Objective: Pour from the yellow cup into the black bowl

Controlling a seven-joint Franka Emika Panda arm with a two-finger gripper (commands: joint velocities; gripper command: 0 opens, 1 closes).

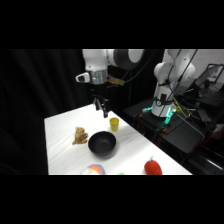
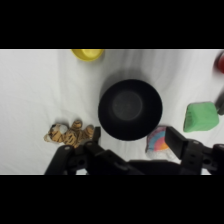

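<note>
In the wrist view the one yellow cup [image 2: 88, 53] is cut off at 12 o'clock, standing apart from the one black bowl [image 2: 130, 109] at centre. The hand [image 2: 134, 142] spreads wide open, gripping nothing, hovering above the white worktop [image 2: 35, 90]. One tiger-striped toy [image 2: 67, 132] lies at the bowl's 8 o'clock; one green object [image 2: 199, 116] at 3.

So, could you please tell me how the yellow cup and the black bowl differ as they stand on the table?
The yellow cup is mustard yellow; the black bowl is glossy black. The cup is narrow and upright, while the bowl is much wider and low, with a deep hollow. The cup stands farther from the gripper, at the table's far side; the bowl sits near the middle. Both are round, rest upright on the white table, and neither is held.
</note>
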